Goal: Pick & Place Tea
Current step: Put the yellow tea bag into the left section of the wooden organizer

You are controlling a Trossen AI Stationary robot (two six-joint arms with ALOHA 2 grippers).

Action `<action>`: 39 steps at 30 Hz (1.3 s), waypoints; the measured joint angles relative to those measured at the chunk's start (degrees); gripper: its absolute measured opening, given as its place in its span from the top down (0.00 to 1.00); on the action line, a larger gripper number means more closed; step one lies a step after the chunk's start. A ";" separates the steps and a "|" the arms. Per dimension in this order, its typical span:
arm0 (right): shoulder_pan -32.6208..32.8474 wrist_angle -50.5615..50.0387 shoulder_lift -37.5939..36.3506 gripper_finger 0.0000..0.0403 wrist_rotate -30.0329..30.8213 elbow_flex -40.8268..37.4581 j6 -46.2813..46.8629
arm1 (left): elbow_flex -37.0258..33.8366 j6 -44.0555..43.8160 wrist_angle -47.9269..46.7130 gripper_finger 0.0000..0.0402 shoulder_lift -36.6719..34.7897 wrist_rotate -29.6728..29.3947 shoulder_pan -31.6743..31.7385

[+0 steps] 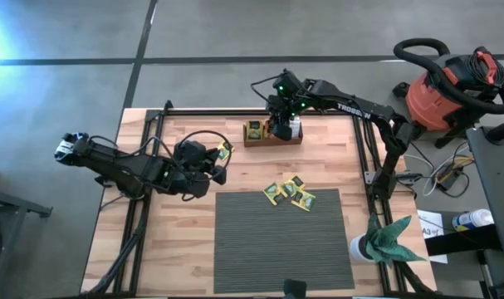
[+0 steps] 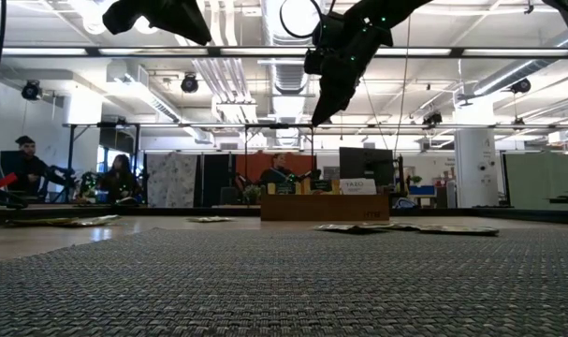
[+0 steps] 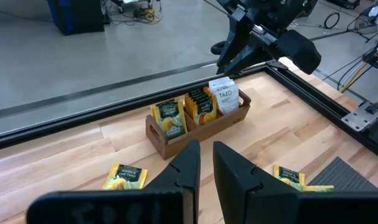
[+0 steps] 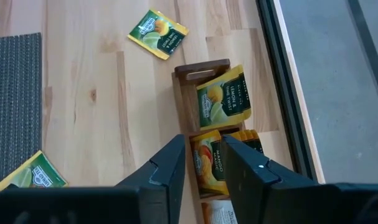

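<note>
The right gripper (image 4: 202, 163), slightly parted and empty, hangs above the brown wooden three-compartment tray (image 1: 272, 138) of flat tea sachets (image 3: 198, 107), so a descent risks catching the divider, while the left gripper (image 3: 204, 167), also narrowly parted and empty, waits left.

the white sachets (image 3: 225, 99) standing in the end compartment of the wooden tray (image 3: 170, 142) read "tazo" on the front one. the right arm's upper link (image 1: 351, 106) carries white lettering "trossen" (partly cut off). an orange sachet (image 4: 208, 167) in the middle compartment reads "mango". print on the yellow-green sachet in the tray reads "lemon".
</note>
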 joint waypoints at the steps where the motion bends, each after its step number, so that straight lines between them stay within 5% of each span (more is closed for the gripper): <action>1: 0.01 -0.01 0.00 0.76 0.00 0.00 0.00 | -0.02 0.00 0.00 0.90 0.00 -0.02 0.00; 39: 8.28 -3.73 0.00 0.81 -2.36 0.00 1.53 | 0.00 -1.08 0.00 0.90 0.00 4.37 0.00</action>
